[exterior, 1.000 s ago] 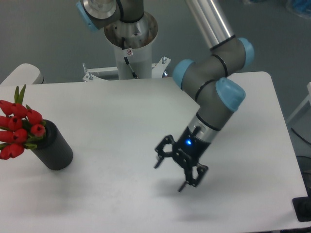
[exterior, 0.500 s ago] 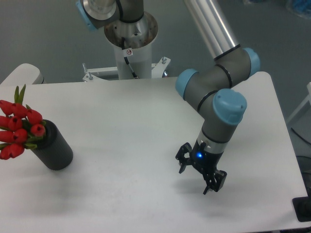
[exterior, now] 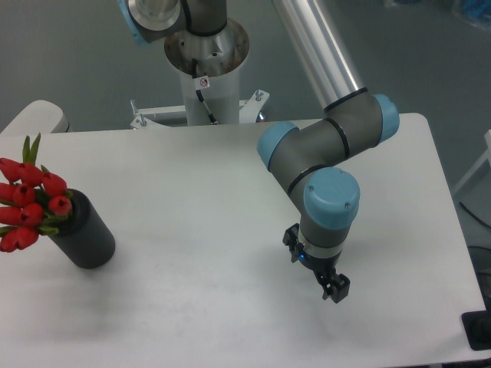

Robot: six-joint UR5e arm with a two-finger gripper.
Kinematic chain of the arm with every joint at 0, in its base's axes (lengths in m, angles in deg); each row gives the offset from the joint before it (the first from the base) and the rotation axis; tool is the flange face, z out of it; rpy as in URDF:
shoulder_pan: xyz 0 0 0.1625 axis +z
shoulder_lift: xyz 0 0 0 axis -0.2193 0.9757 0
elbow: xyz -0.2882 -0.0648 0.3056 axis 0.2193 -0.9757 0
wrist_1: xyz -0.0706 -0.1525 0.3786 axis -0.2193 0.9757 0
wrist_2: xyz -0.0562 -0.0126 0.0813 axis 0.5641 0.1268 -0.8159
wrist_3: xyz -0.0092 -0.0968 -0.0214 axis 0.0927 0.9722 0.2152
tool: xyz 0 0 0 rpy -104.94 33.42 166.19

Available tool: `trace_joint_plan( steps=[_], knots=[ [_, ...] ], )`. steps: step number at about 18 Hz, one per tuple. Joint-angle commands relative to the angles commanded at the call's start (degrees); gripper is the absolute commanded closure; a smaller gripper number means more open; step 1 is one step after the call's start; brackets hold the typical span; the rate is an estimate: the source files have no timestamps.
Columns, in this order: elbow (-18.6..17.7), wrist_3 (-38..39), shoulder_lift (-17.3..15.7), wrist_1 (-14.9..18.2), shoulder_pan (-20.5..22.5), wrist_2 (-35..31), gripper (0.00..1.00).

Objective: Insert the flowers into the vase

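The flowers (exterior: 31,203), red tulip buds with green leaves, stick out of the top of the black vase (exterior: 84,234), which stands upright at the table's left side. Their stems are hidden inside the vase. My gripper (exterior: 314,272) hangs over the table's right half, far from the vase, pointing down. Its two fingers are spread apart with nothing between them.
The white table (exterior: 192,169) ends close to the vase on the left. The arm's base column (exterior: 207,69) stands behind the table's far edge. My arm's elbow links (exterior: 330,142) hang over the right half of the table.
The gripper has swung right and turned at the wrist, away from the vase. Its fingers stay apart. The flowers and the vase have not moved.
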Motion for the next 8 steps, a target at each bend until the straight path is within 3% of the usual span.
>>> trace_joint_plan(
  steps=[8],
  knots=[
    [1.0,-2.9,1.2,0.5,-0.5,-2.3,0.0]
  ],
)
